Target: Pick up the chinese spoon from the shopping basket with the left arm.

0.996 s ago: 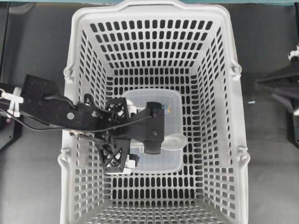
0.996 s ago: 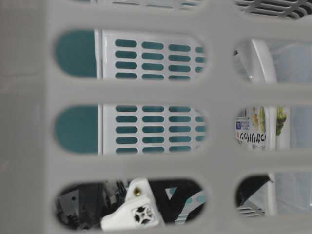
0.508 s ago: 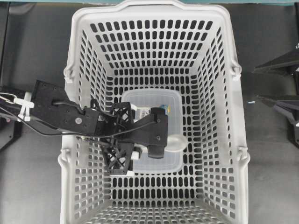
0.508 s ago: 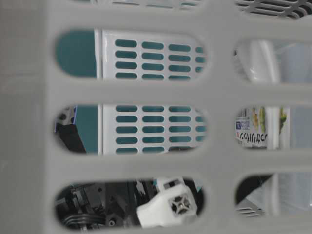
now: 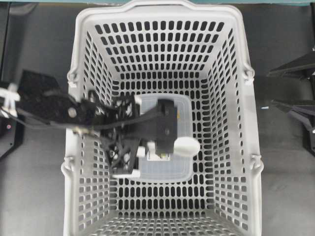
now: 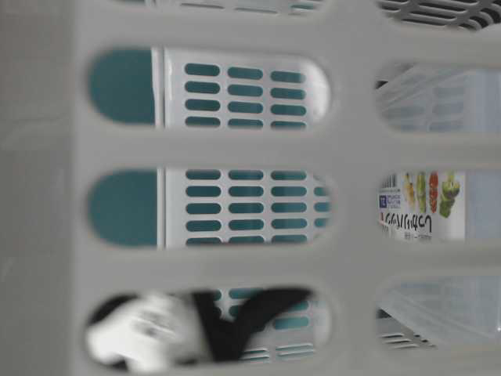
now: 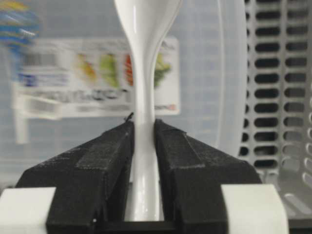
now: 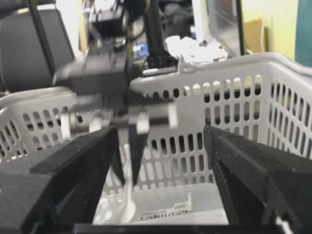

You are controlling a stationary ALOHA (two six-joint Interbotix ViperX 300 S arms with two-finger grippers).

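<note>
Fingers of the left gripper pinch the spoon handle; since a moment ago it has risen off the container, so the pickup looks nearly done.

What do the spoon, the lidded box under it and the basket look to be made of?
Chinese spoon: glossy white, sharp reflections along the handle, so probably glazed ceramic, perhaps melamine. Container: clear plastic, its printed label visible through it. Shopping basket: matte light grey moulded plastic with slotted walls. The left pincer is shut on the spoon's handle.
</note>
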